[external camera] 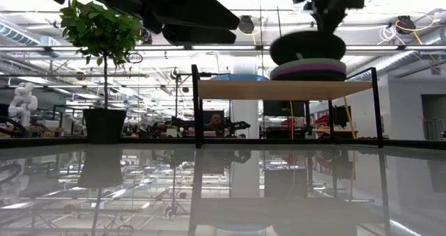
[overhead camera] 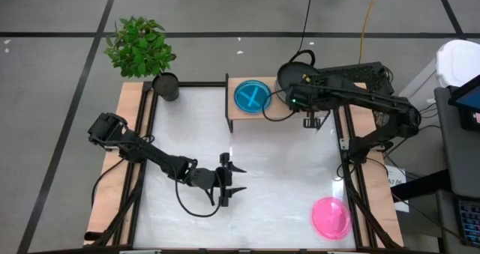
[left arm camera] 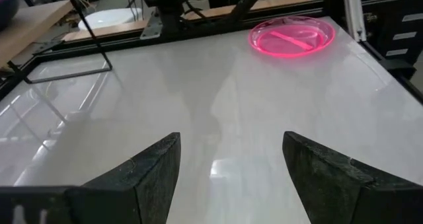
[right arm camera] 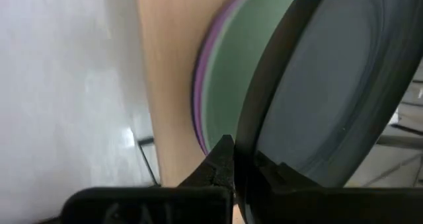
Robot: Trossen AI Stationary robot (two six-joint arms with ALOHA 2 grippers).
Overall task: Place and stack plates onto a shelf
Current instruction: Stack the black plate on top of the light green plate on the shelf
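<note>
Up close here — the right gripper (right arm camera: pixel 239 166) pinched tight on the rim of a dark plate (right arm camera: pixel 330 92), one black finger on each side of the edge. Plate tilted, big and round (filling most of the view). Just behind it, a green plate (right arm camera: pixel 244 72) sitting on a purple plate (right arm camera: pixel 201 85) — only a thin purple edge showing. Both resting on the light wood shelf (right arm camera: pixel 172 72), with the shiny white table (right arm camera: pixel 59 85) beside it.
</note>
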